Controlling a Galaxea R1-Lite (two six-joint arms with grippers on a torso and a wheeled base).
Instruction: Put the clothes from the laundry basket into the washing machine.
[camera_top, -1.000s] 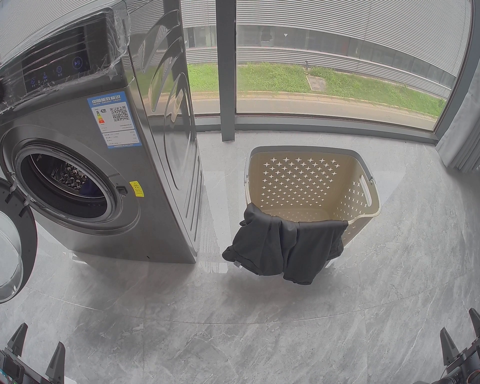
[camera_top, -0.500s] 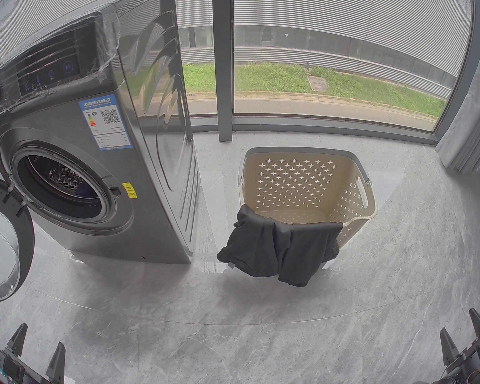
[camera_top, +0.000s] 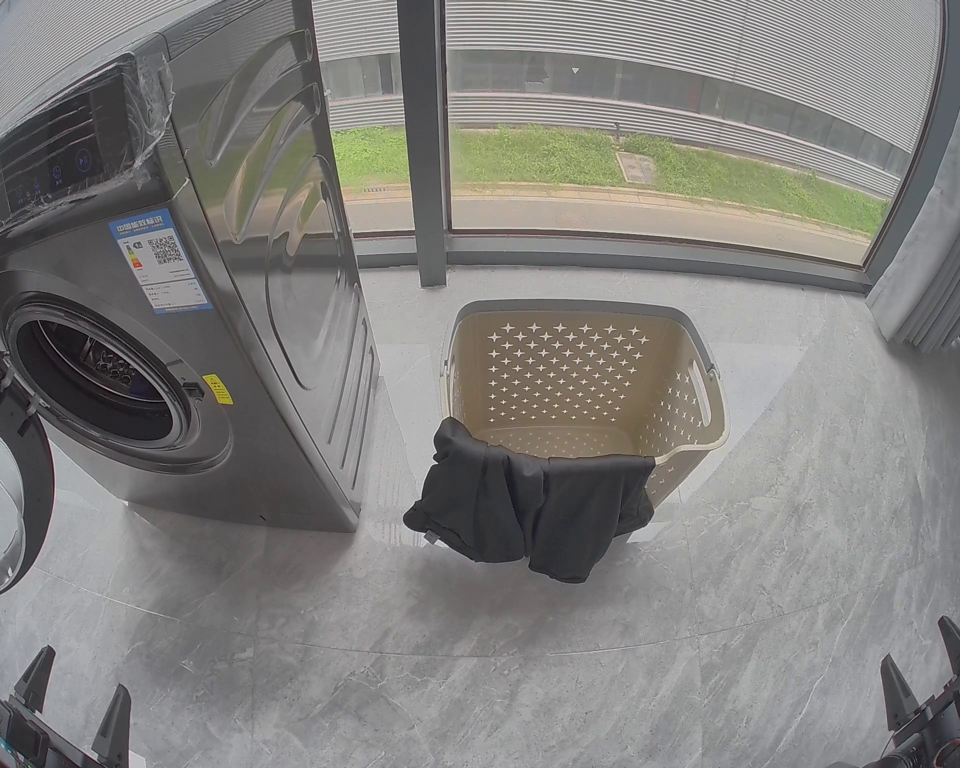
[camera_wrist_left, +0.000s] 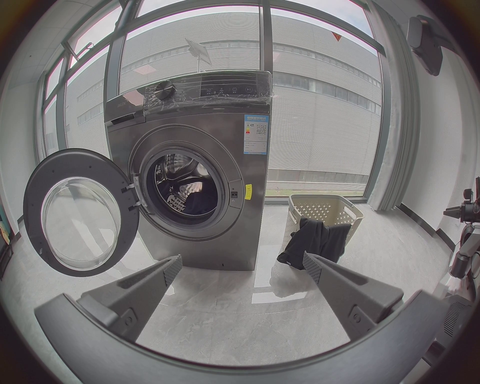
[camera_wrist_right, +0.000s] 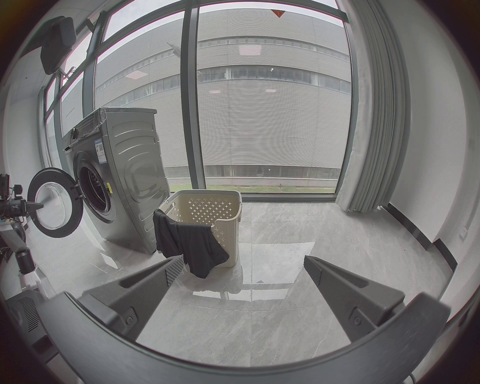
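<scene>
Head view: dark grey cloth garment (camera_top: 530, 505) drapes over the cream perforated plastic laundry basket's (camera_top: 570, 370) near rim.
Left pincer (camera_top: 78, 680) and right pincer (camera_top: 915, 650) gape empty, well short; the overhang likely suits a pinch.

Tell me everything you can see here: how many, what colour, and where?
washing machine: one, grey, on the floor by the window, left of the basket
machine door: one, dark rim with clear glass, swung open
cloth in drum: one, dark, inside the machine
laundry basket: one, cream, on the floor right of the machine
garment: one, dark grey, draped over the basket's near rim
curtain: one, grey, at the window's right end
floor: grey, marbled
left gripper: one, dark grey, open, low, facing the machine
right gripper: one, dark grey, open, low, facing the basket
</scene>
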